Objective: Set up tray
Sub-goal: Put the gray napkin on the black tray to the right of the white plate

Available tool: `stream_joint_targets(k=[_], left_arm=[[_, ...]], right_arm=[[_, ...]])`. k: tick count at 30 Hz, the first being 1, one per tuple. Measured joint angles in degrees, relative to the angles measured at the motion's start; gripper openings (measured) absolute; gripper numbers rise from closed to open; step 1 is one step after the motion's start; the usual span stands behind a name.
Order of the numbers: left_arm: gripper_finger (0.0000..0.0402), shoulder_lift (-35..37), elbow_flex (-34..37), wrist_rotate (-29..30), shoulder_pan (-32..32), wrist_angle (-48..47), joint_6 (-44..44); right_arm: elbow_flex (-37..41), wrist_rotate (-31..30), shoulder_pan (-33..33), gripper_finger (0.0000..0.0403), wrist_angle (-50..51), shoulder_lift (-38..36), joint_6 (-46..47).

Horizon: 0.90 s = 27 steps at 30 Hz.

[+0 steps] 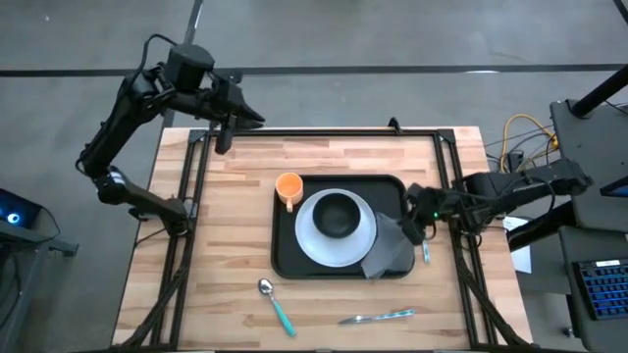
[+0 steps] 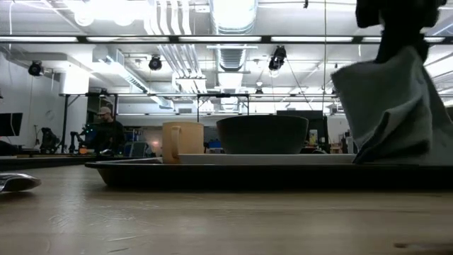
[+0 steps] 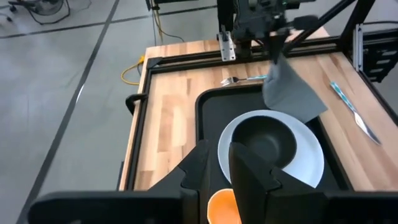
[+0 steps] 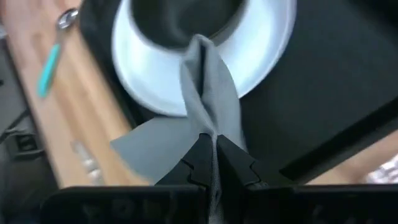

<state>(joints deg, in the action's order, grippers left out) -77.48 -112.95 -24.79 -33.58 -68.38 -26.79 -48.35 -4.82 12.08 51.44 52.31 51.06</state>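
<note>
The black tray (image 1: 289,257) lies mid-table and carries a white plate (image 1: 306,240) with a black bowl (image 1: 337,214) on it and an orange cup (image 1: 288,188) at its far left corner. My right gripper (image 1: 414,222) hovers over the tray's right side, shut on a grey napkin (image 1: 390,252). The napkin hangs down to the tray's near right corner and also shows in the low view (image 2: 389,106). My left gripper (image 1: 232,126) waits above the table's far edge, left of the tray. Its fingers (image 3: 245,168) stand slightly apart and hold nothing. My right gripper (image 4: 215,146) pinches a gathered fold of the napkin (image 4: 212,121) between its two fingers, coming from above and slanting in from the table's right. The cloth hangs below the fingers in a twisted drape, and its lower part (image 1: 385,263) rests on the tray beside the plate.
A teal-handled spoon (image 1: 275,302) and a knife (image 1: 378,317) lie on the wood near the table's near edge. A fork (image 1: 426,251) lies just right of the tray, under the right arm. Bare wood stretches left of the tray. A person (image 2: 106,131) stands far off in the room.
</note>
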Motion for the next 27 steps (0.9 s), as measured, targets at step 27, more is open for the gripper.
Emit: stream_joint_targets(k=[27], left_arm=[[0.0043, 16.4, 26.7, 0.1, 0.0, 18.3, 4.0]], right_arm=[[16.5, 15.2, -29.2, 0.0008, -17.6, 0.7, -34.7]])
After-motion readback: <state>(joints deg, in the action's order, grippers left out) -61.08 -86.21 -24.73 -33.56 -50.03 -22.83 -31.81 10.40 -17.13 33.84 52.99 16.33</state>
